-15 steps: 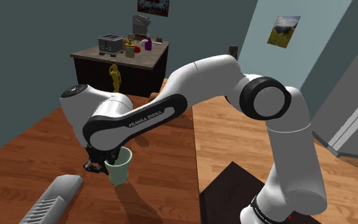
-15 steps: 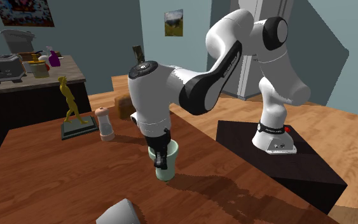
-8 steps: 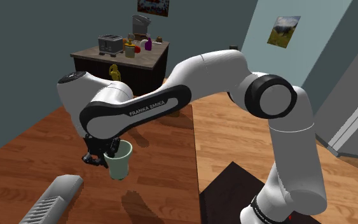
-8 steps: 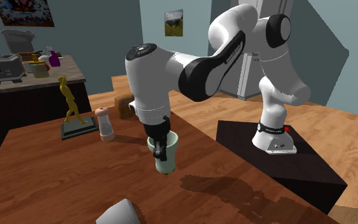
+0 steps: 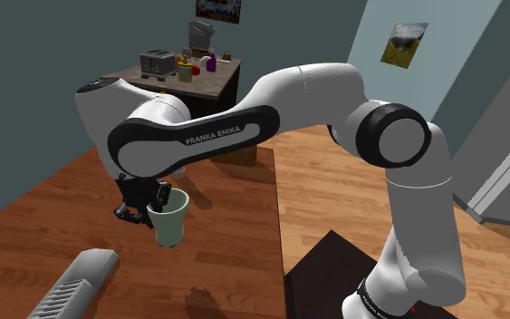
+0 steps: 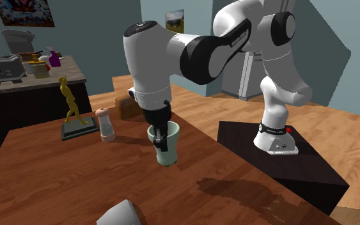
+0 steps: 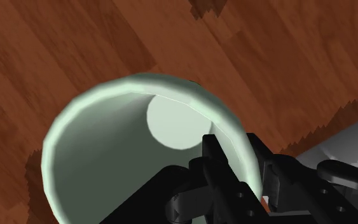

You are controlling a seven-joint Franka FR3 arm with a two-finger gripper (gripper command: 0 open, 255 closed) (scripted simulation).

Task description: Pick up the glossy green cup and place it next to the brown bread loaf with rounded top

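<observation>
Shoulder view puts the pale green cup (image 5: 172, 220) at centre-left of the frame, hanging clear of the wooden bench (image 5: 49, 204): its shadow falls well apart from its base, toward the lower edge. The cup is close to upright with its mouth up. The black gripper (image 5: 146, 203) clamps the rim wall on the side toward the frame's left. In the wrist view, one finger sits inside the cup (image 7: 117, 137) and the other outside, so the gripper (image 7: 241, 164) pinches the wall narrowly.

In the second exterior view the brown bread loaf (image 6: 126, 107) lies up and to the left of the cup (image 6: 166, 146), near the bench's far edge and partly behind the wrist. The carry therefore likely runs that way, and a shaker (image 6: 107, 124) stands further left of that path.

From the stand (image 6: 281, 167) the arm (image 6: 201, 54) arches high, then drops a vertical wrist so that the gripper (image 6: 162, 137) points straight down.
</observation>
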